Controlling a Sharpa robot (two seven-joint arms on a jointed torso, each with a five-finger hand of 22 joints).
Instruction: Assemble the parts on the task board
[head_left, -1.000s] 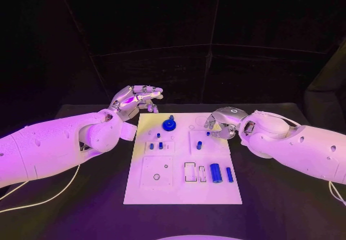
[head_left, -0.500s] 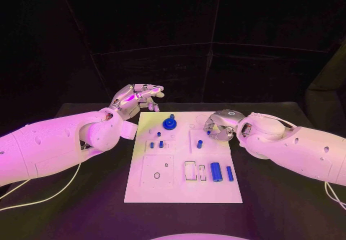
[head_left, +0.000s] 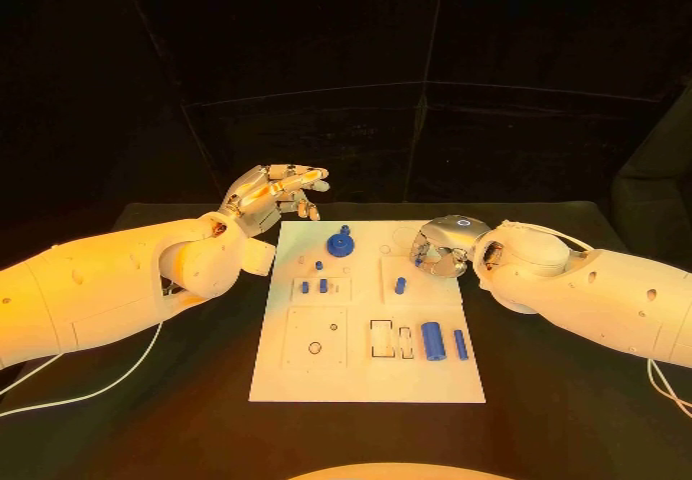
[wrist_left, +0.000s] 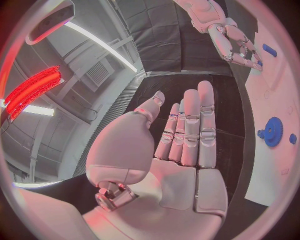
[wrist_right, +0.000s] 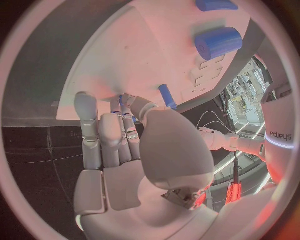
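A small blue peg (head_left: 400, 286) stands on the white task board (head_left: 368, 380), just at 7 o'clock of the right hand (head_left: 438, 250), whose fingers (wrist_right: 109, 131) curl down onto the board's right edge; whether they pinch a part I cannot tell. This looks like a pick-up step, calling for a fine pinch. The left hand (head_left: 274, 195) hovers empty, fingers apart, at 10 o'clock of the blue gear (head_left: 340, 244).
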